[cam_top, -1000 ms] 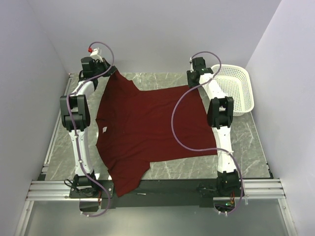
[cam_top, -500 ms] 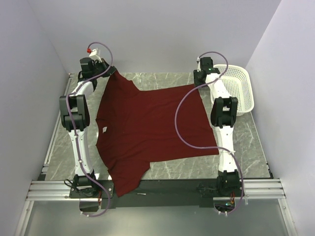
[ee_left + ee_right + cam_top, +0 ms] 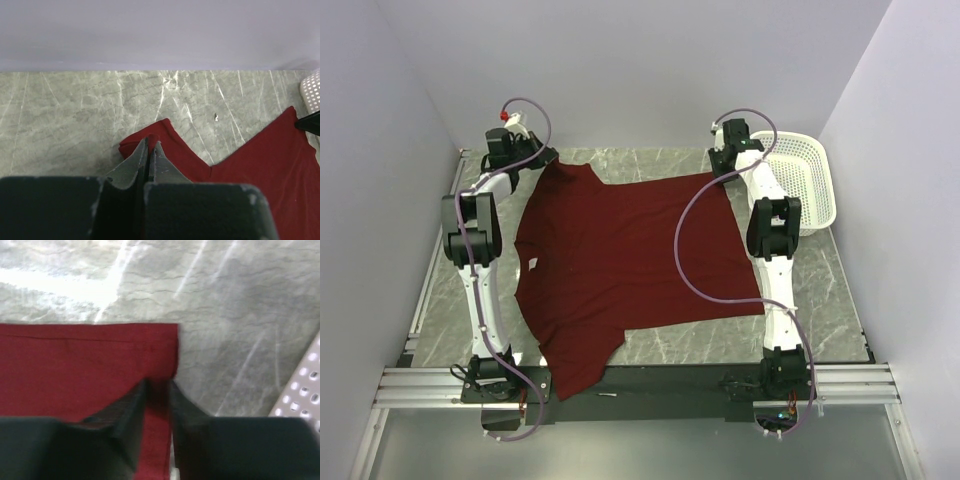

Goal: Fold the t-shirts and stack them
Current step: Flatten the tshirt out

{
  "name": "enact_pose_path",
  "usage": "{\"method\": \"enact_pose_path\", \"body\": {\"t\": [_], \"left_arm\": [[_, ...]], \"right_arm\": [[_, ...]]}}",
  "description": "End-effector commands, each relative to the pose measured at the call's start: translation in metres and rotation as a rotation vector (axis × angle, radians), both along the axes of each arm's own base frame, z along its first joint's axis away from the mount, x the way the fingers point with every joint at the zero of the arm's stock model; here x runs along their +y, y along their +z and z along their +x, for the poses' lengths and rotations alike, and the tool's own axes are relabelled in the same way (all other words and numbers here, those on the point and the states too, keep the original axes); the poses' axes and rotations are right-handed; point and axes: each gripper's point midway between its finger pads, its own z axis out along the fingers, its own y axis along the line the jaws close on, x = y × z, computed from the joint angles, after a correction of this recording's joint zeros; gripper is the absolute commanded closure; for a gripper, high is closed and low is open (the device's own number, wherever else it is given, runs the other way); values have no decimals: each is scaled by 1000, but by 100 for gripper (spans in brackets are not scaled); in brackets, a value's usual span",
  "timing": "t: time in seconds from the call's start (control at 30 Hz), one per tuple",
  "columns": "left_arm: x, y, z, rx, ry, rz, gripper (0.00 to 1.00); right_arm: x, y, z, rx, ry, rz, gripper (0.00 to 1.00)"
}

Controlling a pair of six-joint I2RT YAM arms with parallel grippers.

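Note:
The maroon t-shirt [image 3: 620,260] lies spread flat on the marble table, collar to the left, one sleeve hanging over the near edge. My left gripper [image 3: 536,158] is at the far left, shut on a fold of the far sleeve [image 3: 165,145]; red cloth shows between its fingertips [image 3: 150,141]. My right gripper [image 3: 724,168] is low over the shirt's far right hem corner [image 3: 165,340]. Its jaws stand a narrow gap apart, and the cloth's right edge runs flat between them [image 3: 158,390].
A white mesh basket [image 3: 800,180] stands at the far right, close to the right arm; its rim shows in the right wrist view [image 3: 300,390] and the left wrist view [image 3: 312,90]. The back wall is just beyond both grippers.
The left gripper has moved down, and the fold of the far sleeve it holds has come down with it. The right gripper swung right, then back left over the hem corner.

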Motion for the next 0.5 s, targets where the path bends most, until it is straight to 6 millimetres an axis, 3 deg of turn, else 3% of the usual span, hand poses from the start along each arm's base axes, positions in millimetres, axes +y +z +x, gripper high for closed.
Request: {"method": "enact_pose_path", "body": {"t": [0.0,0.03,0.1,0.13,0.17,0.2,0.23,0.27,0.3,0.33,0.37,0.43,0.47], "left_arm": [[-3,72,-4,-145,-23,-1,99],[-3,72,-5,-145,-23,0,99],[-3,77,-8,-151,-20,3,99],[-3,76,-10,-150,-21,5,99],[-1,81,-12,-153,-16,6,99],[-2,81,-14,-151,-18,8,99],[-2,73,-19,-133,-17,8,99],[-1,80,-23,-141,-16,10,99],[0,82,-26,-150,-13,12,99],[2,71,-34,-127,-7,10,99],[4,77,-37,-139,1,13,99],[4,71,-45,-129,3,3,99],[6,74,-46,-135,12,5,99]], "right_arm": [[-1,-24,-28,121,39,-23,74],[-2,-19,-30,120,42,-18,87],[1,-26,-42,148,58,-4,91],[3,-11,-43,128,65,5,95],[2,-20,-57,164,66,8,96],[4,-18,-57,150,71,14,96],[1,-3,-59,124,60,1,97],[-1,-14,-71,151,32,-5,97],[-3,-9,-65,107,24,-22,97],[-1,-6,-66,101,29,-38,98],[0,-1,-61,86,43,-45,98],[2,-10,-65,135,59,-50,97],[3,-3,-58,118,74,-56,97]]}}
